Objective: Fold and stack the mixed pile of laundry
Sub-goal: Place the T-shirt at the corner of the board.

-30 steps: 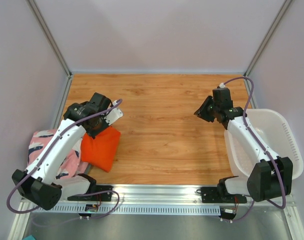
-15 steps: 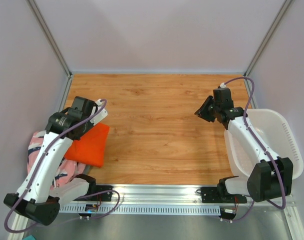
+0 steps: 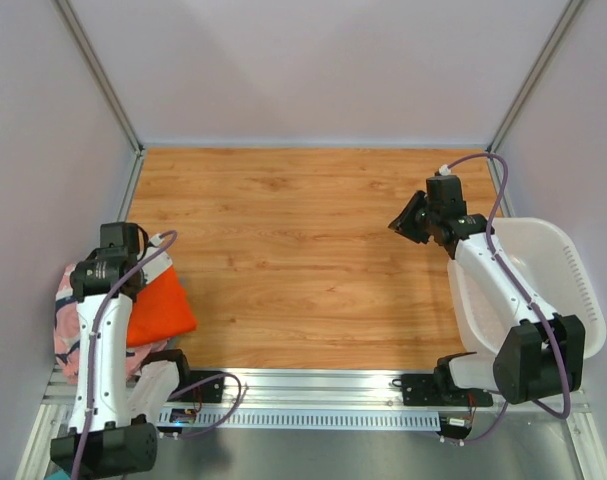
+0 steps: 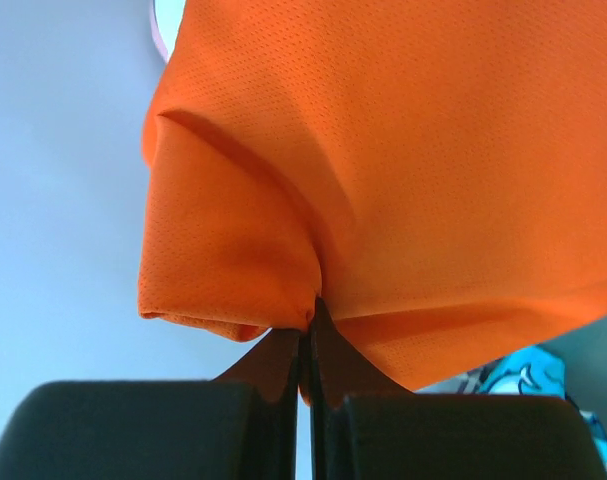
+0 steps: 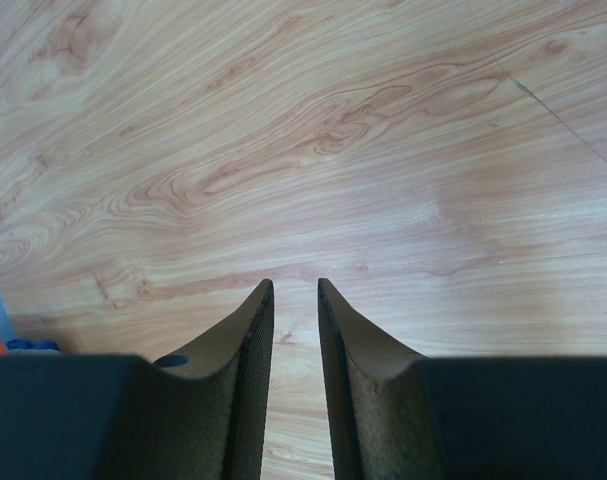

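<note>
A bright orange garment point(image 3: 160, 306) hangs folded from my left gripper point(image 4: 308, 312), which is shut on a pinch of its edge. In the top view it lies at the table's near left, partly over the pink garment with a dark-and-white pattern point(image 3: 67, 312). My left gripper point(image 3: 118, 264) sits above both, its fingertips hidden by the wrist. A corner of patterned cloth point(image 4: 518, 375) shows under the orange one. My right gripper point(image 3: 401, 222) hovers over bare wood at the right, open with nothing between its fingers point(image 5: 251, 330). A blue patterned cloth is partly in view at the bottom right of the left wrist view.
A white slotted plastic basket point(image 3: 575, 272) stands at the right edge, beside the right arm. Grey walls close in the table on the left, back and right. A metal rail point(image 3: 313, 385) runs along the near edge.
My left arm has swung left and toward the near edge, carrying the orange garment from the table over onto the pink patterned one. The right arm has not moved.
</note>
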Available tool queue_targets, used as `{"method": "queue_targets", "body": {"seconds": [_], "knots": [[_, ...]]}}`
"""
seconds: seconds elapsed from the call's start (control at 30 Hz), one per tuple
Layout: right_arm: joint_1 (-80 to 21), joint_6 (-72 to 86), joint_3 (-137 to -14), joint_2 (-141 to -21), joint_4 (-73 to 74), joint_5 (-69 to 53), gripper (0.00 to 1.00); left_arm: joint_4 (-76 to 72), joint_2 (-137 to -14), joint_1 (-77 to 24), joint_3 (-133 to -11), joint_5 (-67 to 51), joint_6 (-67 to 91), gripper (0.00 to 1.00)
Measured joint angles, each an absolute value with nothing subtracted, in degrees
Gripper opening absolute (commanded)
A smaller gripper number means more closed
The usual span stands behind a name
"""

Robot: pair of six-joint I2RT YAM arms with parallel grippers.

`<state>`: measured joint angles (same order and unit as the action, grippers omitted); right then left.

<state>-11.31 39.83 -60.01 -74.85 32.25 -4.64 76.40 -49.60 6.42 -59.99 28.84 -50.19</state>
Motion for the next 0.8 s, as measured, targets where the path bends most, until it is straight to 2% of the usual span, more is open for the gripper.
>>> {"method": "queue_targets", "body": {"seconds": [0.1, 0.4, 0.8], "knots": [[-11.1, 39.2, -60.0, -74.8, 32.2, -4.7, 0.27, 74.8, -50.7, 13.6, -60.0, 28.5, -54.6, 0.0], [-8.9, 38.3, -59.8, -74.8, 31.3, -5.2, 0.27, 62.7, -53.8, 23.2, -52.7, 26.8, -64.8, 0.0], [-7.6, 37.6, -59.8, -74.8, 30.6, -6.1, 0.27, 43.9, -63.4, 30.5, -52.1, 24.5, -71.6, 0.0]]}}
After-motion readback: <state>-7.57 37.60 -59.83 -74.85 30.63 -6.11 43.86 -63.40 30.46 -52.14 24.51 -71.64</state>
